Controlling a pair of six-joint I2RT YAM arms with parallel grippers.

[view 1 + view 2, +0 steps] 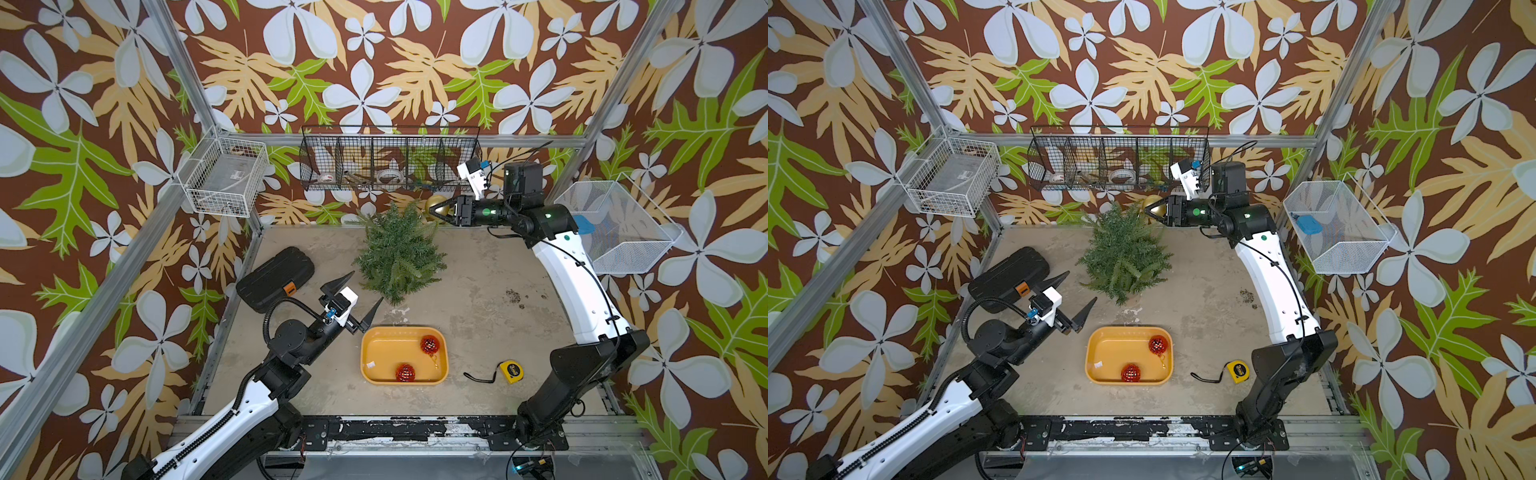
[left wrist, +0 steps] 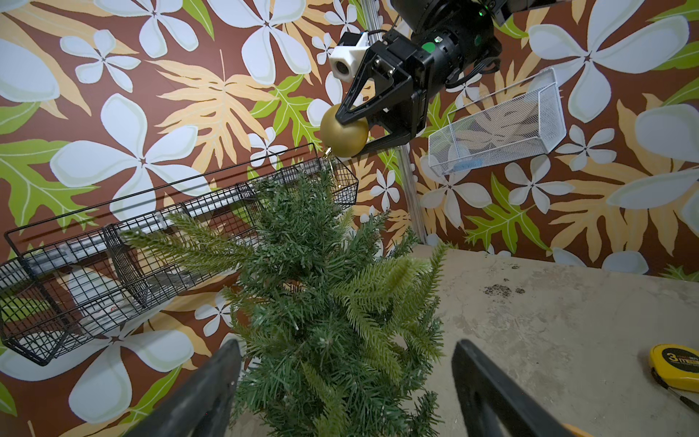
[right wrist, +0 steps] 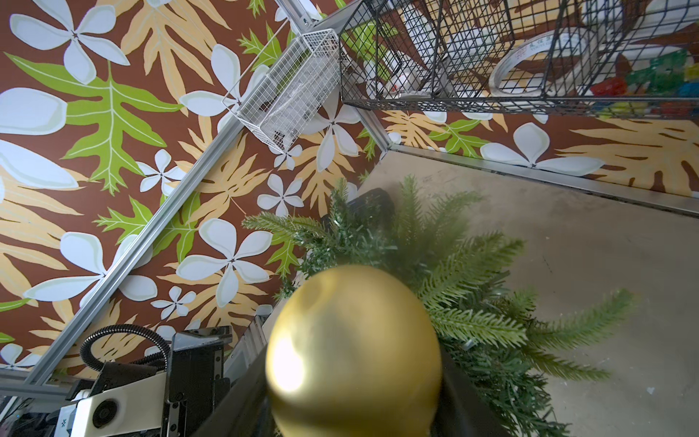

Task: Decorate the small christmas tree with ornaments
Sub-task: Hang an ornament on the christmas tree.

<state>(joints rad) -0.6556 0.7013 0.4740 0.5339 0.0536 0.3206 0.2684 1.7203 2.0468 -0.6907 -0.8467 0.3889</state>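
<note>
The small christmas tree (image 1: pixel 399 253) stands up at the back of the table (image 1: pixel 478 282), about in the middle, close to the back wall. Right by its top is the gold ornament (image 2: pixel 342 132). The right gripper (image 1: pixel 436 211) has its jaws squeezed on this shiny ball, one on each side, and holds it up in the air. The ball's little cap points down at the top branches (I cannot tell if it touches them).

The left gripper (image 1: pixel 367 286) hangs in the air near the front left side of the tree. Its jaws are wide apart and hold nothing.

Two red ornaments (image 1: pixel 429 344) (image 1: pixel 405 372) lie in the yellow tray (image 1: pixel 390 349), which sits on the table in front of the tree. They are apart from each other. A yellow tape measure (image 1: pixel 511 371) lies just beside the tray. A black case (image 1: pixel 274 276) lies at the left edge of the table. A black wire basket (image 1: pixel 386 158) hangs on the back wall above the tree.
</note>
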